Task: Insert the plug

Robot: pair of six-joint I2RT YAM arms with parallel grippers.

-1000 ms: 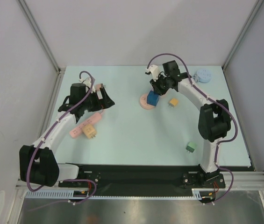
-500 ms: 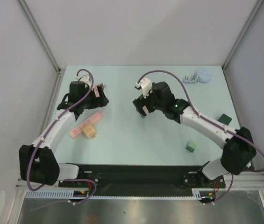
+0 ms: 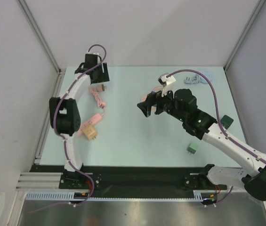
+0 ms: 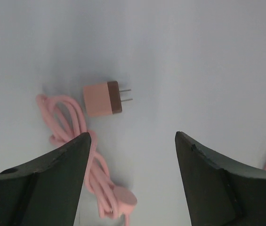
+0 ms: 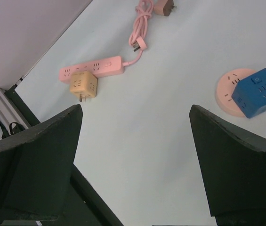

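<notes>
One plug [image 4: 102, 98] lies upper left, beyond the wide-open, empty left hand [image 4: 133, 134]; likely light, rigid; grip its body sides.

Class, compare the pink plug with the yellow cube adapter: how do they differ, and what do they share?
The pink plug is a plain block with a brown face; the yellow cube adapter shows socket holes. The plug lies alone beside the pink cable; the adapter sits against the pink power strip. Both have metal prongs and lie unheld.
</notes>
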